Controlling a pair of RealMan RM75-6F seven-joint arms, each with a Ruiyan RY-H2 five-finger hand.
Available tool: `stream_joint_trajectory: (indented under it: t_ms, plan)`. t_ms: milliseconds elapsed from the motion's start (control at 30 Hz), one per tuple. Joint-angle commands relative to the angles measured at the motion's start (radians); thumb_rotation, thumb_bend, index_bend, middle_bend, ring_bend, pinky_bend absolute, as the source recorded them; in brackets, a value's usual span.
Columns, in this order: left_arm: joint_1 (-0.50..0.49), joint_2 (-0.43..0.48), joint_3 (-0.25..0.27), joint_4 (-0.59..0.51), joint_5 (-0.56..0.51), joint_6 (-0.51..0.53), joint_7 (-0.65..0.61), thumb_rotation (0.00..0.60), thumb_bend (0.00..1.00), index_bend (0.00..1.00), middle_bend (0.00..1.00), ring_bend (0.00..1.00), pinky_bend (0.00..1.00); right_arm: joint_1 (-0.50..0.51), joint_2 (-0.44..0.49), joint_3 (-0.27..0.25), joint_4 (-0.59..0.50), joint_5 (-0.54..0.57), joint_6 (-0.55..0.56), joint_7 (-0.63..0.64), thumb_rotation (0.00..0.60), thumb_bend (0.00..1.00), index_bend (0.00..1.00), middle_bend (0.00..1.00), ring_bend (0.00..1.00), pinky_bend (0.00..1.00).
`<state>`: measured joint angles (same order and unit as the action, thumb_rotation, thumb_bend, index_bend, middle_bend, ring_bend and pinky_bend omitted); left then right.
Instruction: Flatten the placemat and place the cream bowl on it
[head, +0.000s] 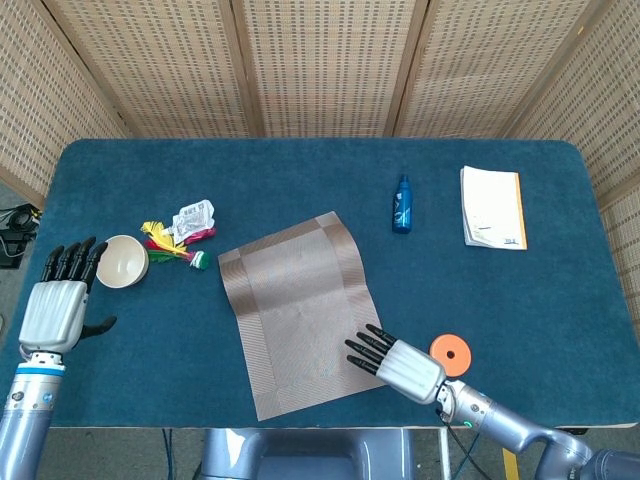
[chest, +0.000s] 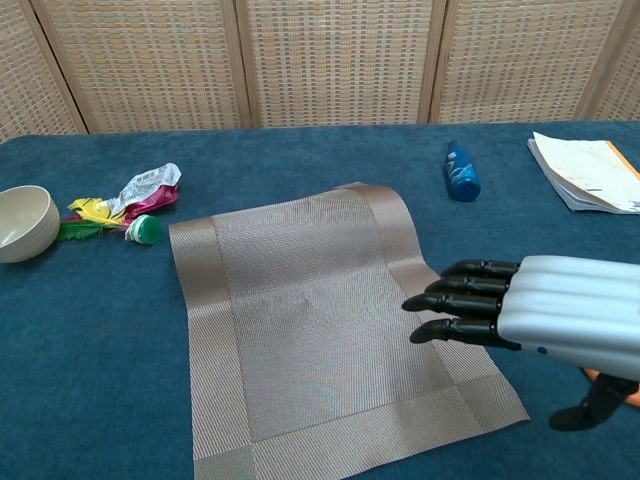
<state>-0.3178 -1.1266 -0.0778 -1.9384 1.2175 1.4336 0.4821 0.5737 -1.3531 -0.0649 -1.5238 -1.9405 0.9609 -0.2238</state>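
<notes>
The placemat (head: 305, 313) lies spread near the middle of the blue table (head: 300, 180), turned at a slant, its woven brown face up; the far right corner curls up slightly in the chest view, and the right border ripples a little there; the whole far part bulges up in a wave, across to the left border. The cream bowl (head: 121, 261) stands upright on the table well to the left of the placemat, apart from it; just beside the bowl, on its right, lie a shuttlecock (head: 176, 254) with yellow and red feathers and a green head, and a crumpled wrapper (head: 193, 218).

The right hand (head: 396, 362) reaches in low over the near right corner of the placemat, palm down, fingers straight and held close side by side, fingertips (chest: 432, 304) over the mat's right border; whether they touch the mat I cannot tell; it holds nothing. The left hand (head: 58, 303) hovers by the table's left edge, just near of the bowl, fingers straight and only slightly apart, thumb out to the side, holding nothing.

An orange disc (head: 451, 355) lies just right of the right hand; a blue bottle (head: 402, 204) lies beyond the placemat; a notebook (head: 492, 207) lies at the far right.
</notes>
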Motion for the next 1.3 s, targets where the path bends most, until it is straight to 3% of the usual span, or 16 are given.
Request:
stream_joint_trajectory:
  t_ms: [33,900,967,1300]
  plan:
    - [0.000,-0.003,0.001,0.010,0.008,-0.004,0.003,0.600,0.00,0.00,0.00,0.00,0.00,0.009,-0.023,-0.003,0.024,0.017,-0.012,-0.005,0.600,0.00,0.13,0.00,0.00,0.00]
    - [0.011,0.014,-0.014,0.008,0.020,-0.041,-0.044,0.600,0.00,0.00,0.00,0.00,0.00,0.054,-0.140,-0.008,0.092,0.105,-0.041,-0.087,0.600,0.00,0.14,0.00,0.00,0.00]
    - [0.011,0.016,-0.015,0.009,0.022,-0.043,-0.045,0.600,0.00,0.00,0.00,0.00,0.00,0.057,-0.144,-0.006,0.097,0.109,-0.037,-0.086,0.600,0.03,0.13,0.00,0.00,0.00]
    - [0.013,0.016,-0.017,0.012,0.031,-0.049,-0.052,0.600,0.00,0.00,0.00,0.00,0.00,0.082,-0.157,-0.006,0.119,0.121,-0.019,-0.048,0.600,0.43,0.13,0.00,0.00,0.00]
